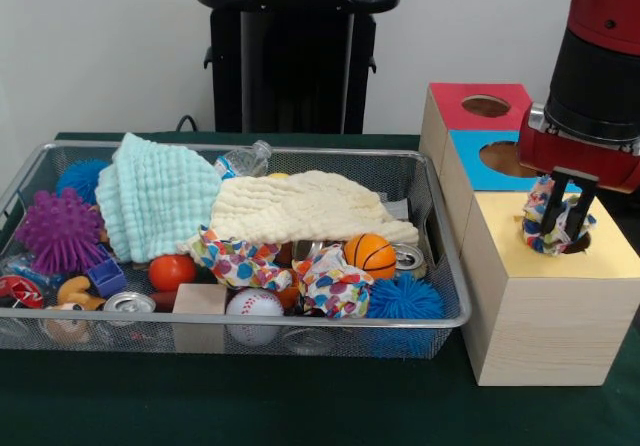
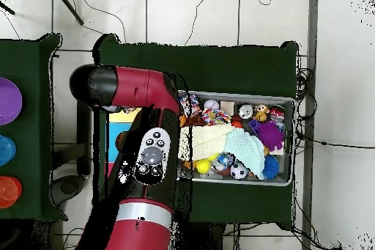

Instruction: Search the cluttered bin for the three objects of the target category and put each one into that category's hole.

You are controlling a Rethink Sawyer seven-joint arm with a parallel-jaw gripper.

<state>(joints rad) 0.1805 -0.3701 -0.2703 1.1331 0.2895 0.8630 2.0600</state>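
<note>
My gripper (image 1: 560,216) hangs over the round hole (image 1: 572,244) in the yellow-topped wooden box (image 1: 500,228) and is shut on a crumpled white cloth with coloured dots (image 1: 551,230). The cloth's lower part reaches the hole's rim. In the wire bin (image 1: 250,321), two more dotted cloths (image 1: 235,259) (image 1: 330,282) lie near the front. A mint cloth (image 1: 155,201) and a cream cloth (image 1: 300,206) are draped behind them. In the overhead view, the red arm (image 2: 146,115) hides the gripper and most of the boxes; the bin (image 2: 287,141) lies to its right.
Blue-topped (image 1: 478,163) and red-topped (image 1: 455,101) boxes with holes stand behind the yellow one. The bin also holds a basketball (image 1: 370,254), a baseball (image 1: 254,308), spiky balls (image 1: 58,230) (image 1: 405,296), an orange ball (image 1: 172,271), cans (image 1: 128,304), and a wooden block (image 1: 200,300).
</note>
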